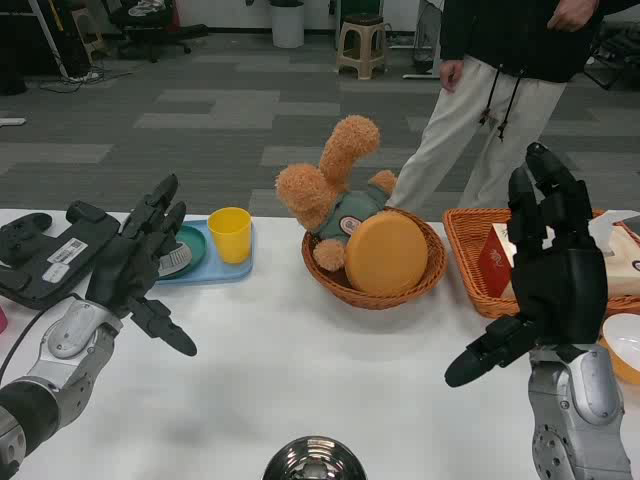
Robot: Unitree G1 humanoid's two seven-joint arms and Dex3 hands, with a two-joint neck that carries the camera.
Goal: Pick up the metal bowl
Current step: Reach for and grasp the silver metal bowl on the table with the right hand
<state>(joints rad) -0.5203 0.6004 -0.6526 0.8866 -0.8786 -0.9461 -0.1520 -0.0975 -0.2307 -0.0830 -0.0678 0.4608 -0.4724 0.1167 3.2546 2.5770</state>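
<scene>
Both hands, left (135, 262) and right (555, 265), hover with fingers spread, metal bowl (314, 459) between at the table's (300, 370) near edge.

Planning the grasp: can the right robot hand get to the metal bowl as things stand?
Probably yes. The metal bowl sits at the near table edge between both hands, with only bare white table between it and the open right robot hand, raised to its right.
</scene>
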